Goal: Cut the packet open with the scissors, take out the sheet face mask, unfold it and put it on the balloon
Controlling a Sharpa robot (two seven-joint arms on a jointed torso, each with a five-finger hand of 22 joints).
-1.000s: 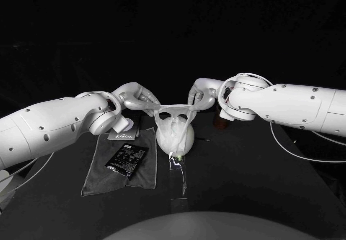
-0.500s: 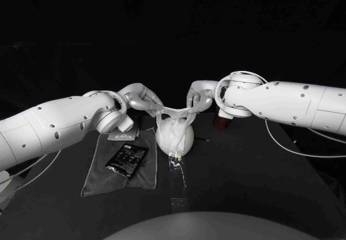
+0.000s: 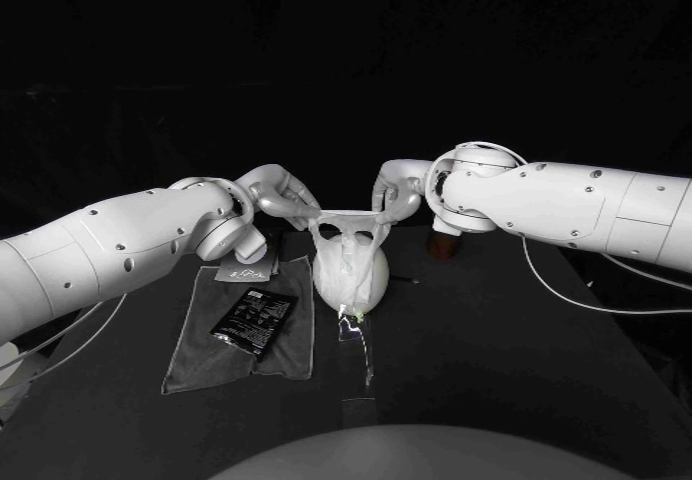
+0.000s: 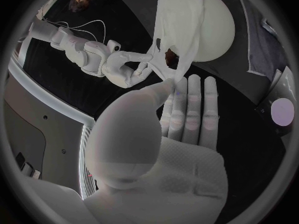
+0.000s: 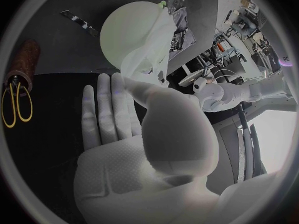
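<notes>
Two hands hold the sheet mask point(image 3: 349, 234) spread between them above the black table point(image 3: 490, 350). The left hand point(image 3: 283, 196) pinches one top corner between thumb and finger, and the right hand point(image 3: 400, 196) pinches the other corner the same way; the remaining fingers of each lie straight and together. The mask hangs down from the stretched top edge and drapes against the pale balloon point(image 3: 366, 288), which stands on the table just below the hands. The dark packet point(image 3: 254, 318) lies on a grey cloth point(image 3: 192, 350) beside the balloon, on the left arm's side. Yellow-handled scissors point(image 5: 17, 102) sit at a brown holder point(image 5: 24, 58) near the right hand.
</notes>
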